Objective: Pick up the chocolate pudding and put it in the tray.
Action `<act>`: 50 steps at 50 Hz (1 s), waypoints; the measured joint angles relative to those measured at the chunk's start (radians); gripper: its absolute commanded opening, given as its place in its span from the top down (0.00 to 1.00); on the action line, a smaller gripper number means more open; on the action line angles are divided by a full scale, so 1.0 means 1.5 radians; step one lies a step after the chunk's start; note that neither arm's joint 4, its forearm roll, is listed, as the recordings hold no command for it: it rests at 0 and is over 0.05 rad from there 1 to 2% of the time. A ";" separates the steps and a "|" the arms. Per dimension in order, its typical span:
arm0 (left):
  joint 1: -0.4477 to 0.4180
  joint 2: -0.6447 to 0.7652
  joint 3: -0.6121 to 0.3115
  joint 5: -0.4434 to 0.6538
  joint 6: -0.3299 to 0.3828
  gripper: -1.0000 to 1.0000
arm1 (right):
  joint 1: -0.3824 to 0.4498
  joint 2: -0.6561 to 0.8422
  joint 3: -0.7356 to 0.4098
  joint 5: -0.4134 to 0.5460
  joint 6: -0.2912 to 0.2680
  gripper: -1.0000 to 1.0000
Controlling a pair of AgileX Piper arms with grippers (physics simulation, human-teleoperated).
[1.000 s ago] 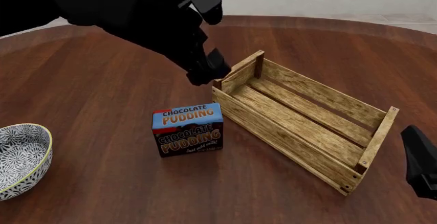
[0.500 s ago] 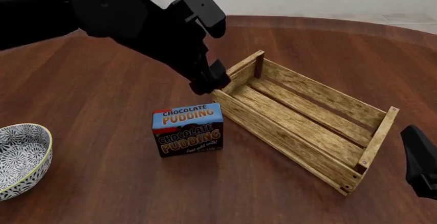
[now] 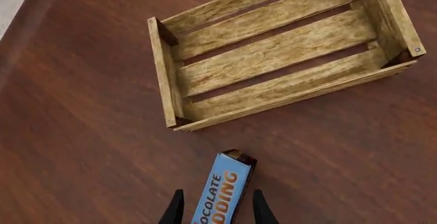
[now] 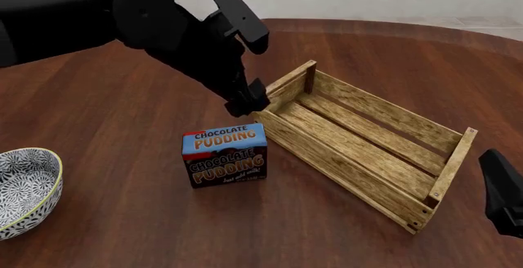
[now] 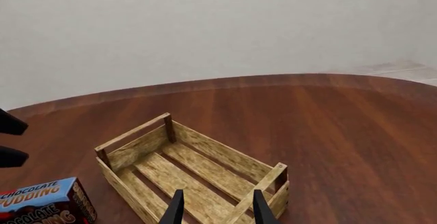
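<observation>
The chocolate pudding [image 4: 225, 155] is a small box with a blue top and a dark brown front, standing upright on the table just left of the tray [image 4: 343, 165], a long light-wood slatted crate with nothing in it. My left gripper [image 4: 246, 104] is open and hangs above and just behind the box, near the tray's far left corner. In the left wrist view the pudding [image 3: 222, 188] shows between my open fingers [image 3: 173, 211], below them, with the tray [image 3: 166, 75] beyond. My right gripper [image 4: 500, 189] is open and empty at the right edge, beside the tray's near end.
A black-and-white patterned bowl [image 4: 24, 188] sits at the front left. The round brown table's far edge [image 4: 384, 26] curves along the back below a pale wall. The right wrist view shows the tray [image 5: 133, 132], the pudding [image 5: 44, 201] and my left fingertips [image 5: 10, 124].
My left arm has come down and a little toward the pudding box, its gripper still open. The box, the tray and my right arm have not moved.
</observation>
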State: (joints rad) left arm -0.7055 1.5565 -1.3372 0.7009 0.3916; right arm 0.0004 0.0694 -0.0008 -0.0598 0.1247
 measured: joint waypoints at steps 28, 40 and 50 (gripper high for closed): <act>0.010 0.026 0.003 0.003 -0.001 0.00 | 0.000 -0.002 0.000 0.000 0.001 0.00; 0.018 0.039 0.004 0.003 0.000 0.00 | 0.001 -0.003 0.000 0.001 0.001 0.00; 0.020 0.046 0.010 0.001 -0.002 0.00 | 0.001 -0.005 0.000 0.002 0.001 0.00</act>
State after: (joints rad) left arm -0.6751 1.6251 -1.3215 0.7028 0.3888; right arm 0.0014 0.0620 -0.0006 -0.0562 0.1265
